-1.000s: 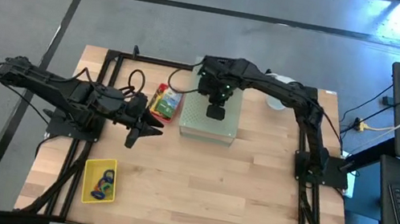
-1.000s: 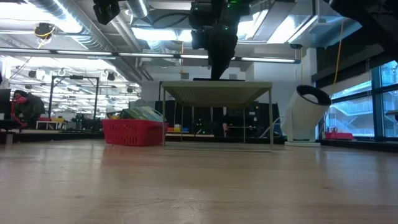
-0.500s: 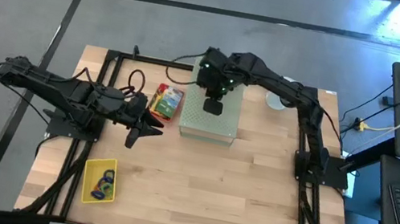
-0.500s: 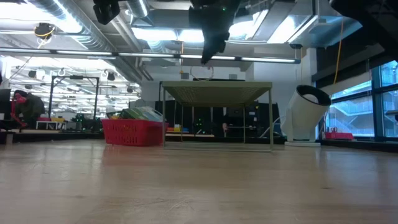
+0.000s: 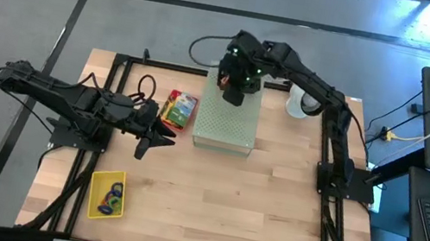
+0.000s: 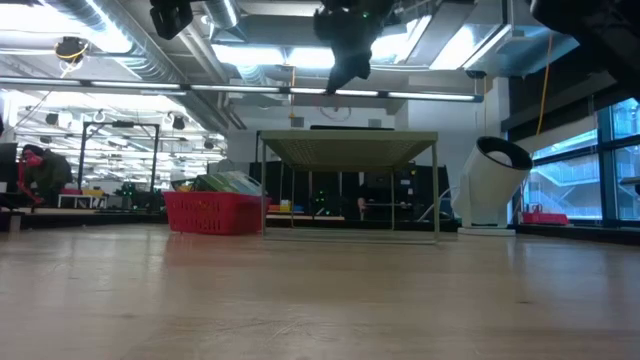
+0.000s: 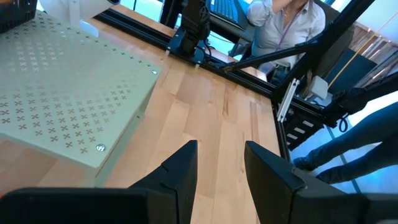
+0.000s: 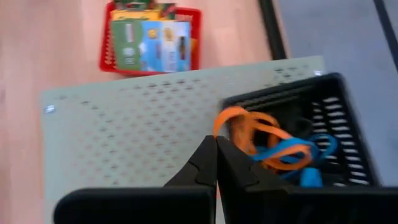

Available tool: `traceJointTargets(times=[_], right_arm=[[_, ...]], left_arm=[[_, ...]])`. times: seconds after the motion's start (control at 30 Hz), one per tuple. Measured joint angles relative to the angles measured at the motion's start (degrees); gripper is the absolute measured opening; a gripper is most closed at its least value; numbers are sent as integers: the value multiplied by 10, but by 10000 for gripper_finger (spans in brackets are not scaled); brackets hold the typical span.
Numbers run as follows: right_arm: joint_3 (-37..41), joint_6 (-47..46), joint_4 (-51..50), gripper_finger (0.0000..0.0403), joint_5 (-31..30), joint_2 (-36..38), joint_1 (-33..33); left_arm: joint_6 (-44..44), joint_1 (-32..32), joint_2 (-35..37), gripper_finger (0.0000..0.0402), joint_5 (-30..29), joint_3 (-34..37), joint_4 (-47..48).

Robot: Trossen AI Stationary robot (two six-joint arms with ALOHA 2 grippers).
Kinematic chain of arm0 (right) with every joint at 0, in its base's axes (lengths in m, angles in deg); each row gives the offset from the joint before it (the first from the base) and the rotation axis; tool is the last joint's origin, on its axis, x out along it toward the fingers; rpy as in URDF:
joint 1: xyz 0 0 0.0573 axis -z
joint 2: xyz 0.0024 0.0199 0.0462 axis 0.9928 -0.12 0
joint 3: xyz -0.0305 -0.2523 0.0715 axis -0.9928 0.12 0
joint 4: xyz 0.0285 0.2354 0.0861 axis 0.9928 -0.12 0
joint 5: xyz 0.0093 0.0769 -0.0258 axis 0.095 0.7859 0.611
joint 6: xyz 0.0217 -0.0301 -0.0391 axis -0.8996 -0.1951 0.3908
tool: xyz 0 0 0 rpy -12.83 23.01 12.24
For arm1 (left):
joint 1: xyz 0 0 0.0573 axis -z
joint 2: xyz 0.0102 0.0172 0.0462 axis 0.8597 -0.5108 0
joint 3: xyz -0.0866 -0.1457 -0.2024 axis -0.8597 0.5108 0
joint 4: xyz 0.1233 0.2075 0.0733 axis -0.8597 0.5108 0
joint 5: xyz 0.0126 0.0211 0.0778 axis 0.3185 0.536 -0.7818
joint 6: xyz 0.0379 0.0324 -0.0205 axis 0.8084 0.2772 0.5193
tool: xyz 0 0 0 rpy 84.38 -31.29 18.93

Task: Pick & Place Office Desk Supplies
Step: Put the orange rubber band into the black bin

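Wooden worktop [image 5: 255,197]: right gripper [image 8: 217,163], fingers closed and empty, above the black basket [image 8: 323,134] at the far edge; open before descending onto the rubber bands [image 8: 267,140].

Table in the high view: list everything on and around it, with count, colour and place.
Perforated metal box: one, pale green, middle of the table towards the far edge.
Plastic basket: one, red, left of the box, holding yellow-and-green card boxes.
Shallow tray: one, yellow, near-left, holding mixed-colour rubber-band loops.
Mesh bin: one, black, at the box's far end, holding orange and blue rubber bands.
Cylindrical container: one, white, right of the box.
Person: one, pale shirt, right of the table.
Left gripper: open, left of the box.
Right gripper: shut, above the bin.
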Motion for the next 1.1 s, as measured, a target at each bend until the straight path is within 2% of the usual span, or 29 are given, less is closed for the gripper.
traceJointTargets(times=[0.5, 0.93, 1.1], right_arm=[[0, 4, 15, 0, 0, -1, 87], [1, 9, 2, 0, 6, -33, 94], [1, -20, -2, 21, 12, -35, 97]], left_arm=[[0, 0, 0, 127, 0, 0, 0], [-15, 0, 0, 127, 0, 0, 0], [-15, 0, 0, 127, 0, 0, 0]])
